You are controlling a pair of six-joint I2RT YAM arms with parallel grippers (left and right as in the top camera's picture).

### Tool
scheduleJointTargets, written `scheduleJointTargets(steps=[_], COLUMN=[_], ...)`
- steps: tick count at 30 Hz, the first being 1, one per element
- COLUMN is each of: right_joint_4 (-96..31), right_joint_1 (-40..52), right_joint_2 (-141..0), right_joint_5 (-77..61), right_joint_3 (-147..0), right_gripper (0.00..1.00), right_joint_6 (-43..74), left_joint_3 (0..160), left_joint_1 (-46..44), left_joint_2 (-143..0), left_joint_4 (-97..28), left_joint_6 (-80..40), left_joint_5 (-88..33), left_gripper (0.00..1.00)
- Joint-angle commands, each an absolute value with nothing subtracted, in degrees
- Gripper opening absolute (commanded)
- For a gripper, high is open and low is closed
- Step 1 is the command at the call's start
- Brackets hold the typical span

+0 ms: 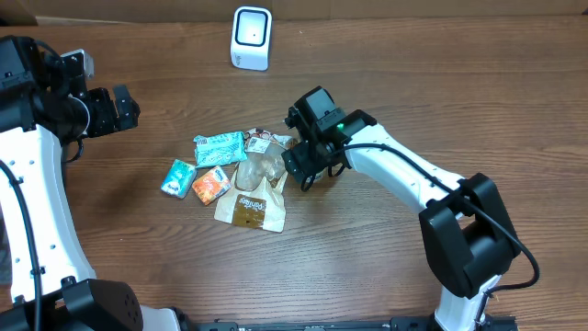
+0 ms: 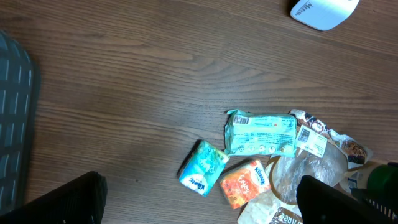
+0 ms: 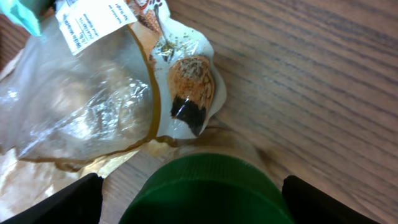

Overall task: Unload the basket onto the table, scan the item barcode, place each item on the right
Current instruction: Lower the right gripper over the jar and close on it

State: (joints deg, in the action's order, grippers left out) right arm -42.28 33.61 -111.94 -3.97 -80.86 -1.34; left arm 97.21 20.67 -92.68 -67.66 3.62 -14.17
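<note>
At the right edge of the pile, I have the right gripper point(image 1: 299, 173) low over a green-capped container point(image 3: 205, 190). Its wrist camera shows the cap between the two fingers point(image 3: 56, 202). The jaws stand apart, with a sliver of table showing on the left side of the cap, so I see no clamp on it. Just beyond the cap lies a clear plastic bag point(image 3: 81, 106) carrying a white printed label point(image 3: 93, 15). A teal packet point(image 2: 260, 132), a small blue-green tissue pack point(image 2: 203, 167), an orange packet point(image 2: 244, 182) and a brown paper pouch point(image 1: 253, 207) crowd together beside it. The white barcode scanner point(image 1: 251, 38) stands well apart at the table's point(image 1: 413, 83) far edge. My left gripper point(image 1: 121, 108) hangs off to the left, jaws wide and empty.
</note>
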Motion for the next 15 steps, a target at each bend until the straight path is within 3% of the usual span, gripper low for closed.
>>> scheduleJointTargets(steps=[1, 5, 15], right_joint_4=[-41.74, -42.30, -45.17], right_joint_1=[33.74, 33.52, 33.41], right_joint_2=[-111.79, -111.79, -111.77], right_joint_5=[1.13, 2.57, 2.48], right_joint_3=[-80.27, -80.27, -80.42], right_gripper=[0.87, 0.81, 0.52], right_joint_6=[-1.80, -2.11, -3.27], left_joint_3=[97.12, 97.12, 97.12], left_joint_1=[20.60, 20.60, 20.60], left_joint_2=[-92.25, -92.25, -92.25], left_joint_4=[-67.46, -67.46, -67.46], left_joint_6=[5.17, 5.17, 5.17], left_joint_5=[-14.44, -14.44, -14.44], left_gripper=[1.00, 1.00, 1.00])
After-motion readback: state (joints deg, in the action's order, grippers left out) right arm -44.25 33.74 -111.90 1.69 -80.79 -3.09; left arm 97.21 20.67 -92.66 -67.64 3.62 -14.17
